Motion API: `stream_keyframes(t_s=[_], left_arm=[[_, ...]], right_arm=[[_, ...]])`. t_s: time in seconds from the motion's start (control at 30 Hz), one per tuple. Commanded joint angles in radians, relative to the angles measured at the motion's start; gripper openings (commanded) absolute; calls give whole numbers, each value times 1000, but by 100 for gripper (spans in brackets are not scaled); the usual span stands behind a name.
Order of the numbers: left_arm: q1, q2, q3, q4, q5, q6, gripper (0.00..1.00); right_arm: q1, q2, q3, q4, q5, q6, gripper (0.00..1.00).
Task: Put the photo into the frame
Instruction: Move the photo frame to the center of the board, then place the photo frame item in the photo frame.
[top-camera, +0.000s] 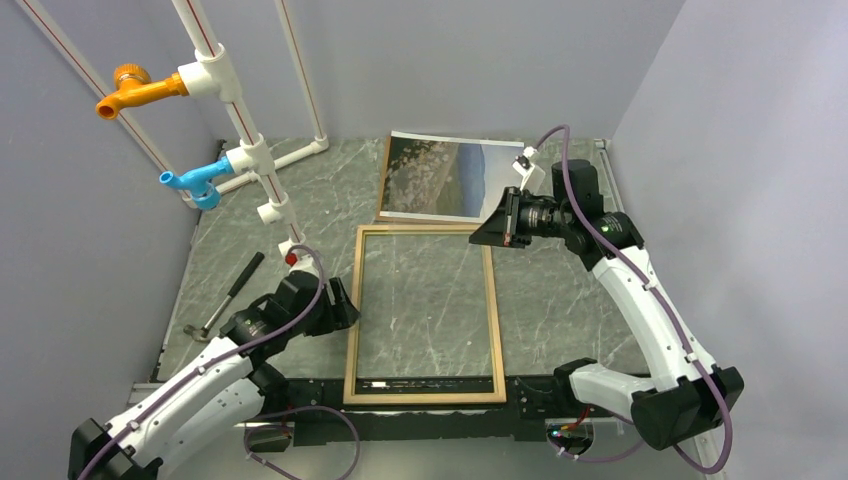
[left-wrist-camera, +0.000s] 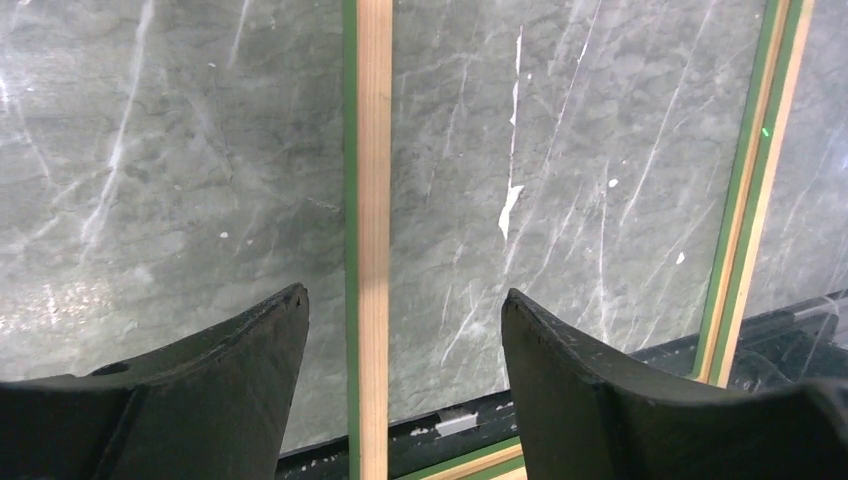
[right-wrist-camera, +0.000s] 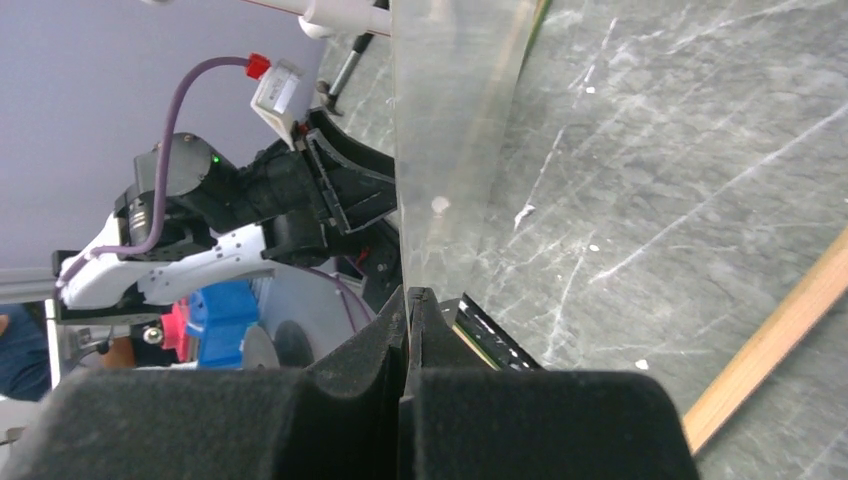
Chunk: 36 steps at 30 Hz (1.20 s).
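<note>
Lying flat against the middle of the table's near edge, the frame shows its pale wood face upward, long sides running from near to far, and the grey veined tabletop is visible through its opening. The left gripper sits at the frame's left rail, about halfway along it. In the left wrist view its two black fingers stand well apart, one on each side of that rail. A green strip runs along the rail's outer side, and neither finger touches the wood.

Further back, the right gripper hangs at the frame's far right corner, fingers pressed together. From the right wrist, a pale translucent sheet rises straight up from the closed tips. Whether its edge is pinched between them cannot be told. A wood rail of the frame crosses the lower right of that view.

A hammer lies near the table's left edge, beyond the left arm. The photo lies picture side up just past the frame's far edge, reaching toward the table's far edge, with a brown board edge showing along its left side. White pipes stand in the far left corner, carrying a blue tap and, higher, an orange tap.
</note>
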Motion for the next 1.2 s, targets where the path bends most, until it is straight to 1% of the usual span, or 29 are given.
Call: stream_keyframes(t_s=[0.0, 0.13, 0.3, 0.47, 0.63, 0.8, 0.97, 1.17], left_arm=[[5, 16, 65, -85, -35, 47, 73], [6, 51, 69, -107, -42, 62, 71], [33, 87, 44, -70, 1, 90, 67], [106, 116, -2, 9, 122, 137, 64], [172, 143, -34, 87, 228, 170, 54], [216, 174, -67, 138, 293, 167, 51], [227, 195, -92, 162, 301, 165, 48], [227, 211, -99, 148, 265, 162, 42]], right_arm=[[-2, -36, -42, 117, -88, 73, 0], [-1, -46, -114, 181, -135, 125, 0], [-2, -51, -158, 212, -147, 157, 0], [-2, -41, -169, 218, -167, 163, 0], [-2, -47, -188, 240, -181, 185, 0], [-1, -55, -217, 259, -182, 204, 0], [0, -50, -239, 271, -188, 215, 0], [0, -56, -260, 317, -194, 267, 0]])
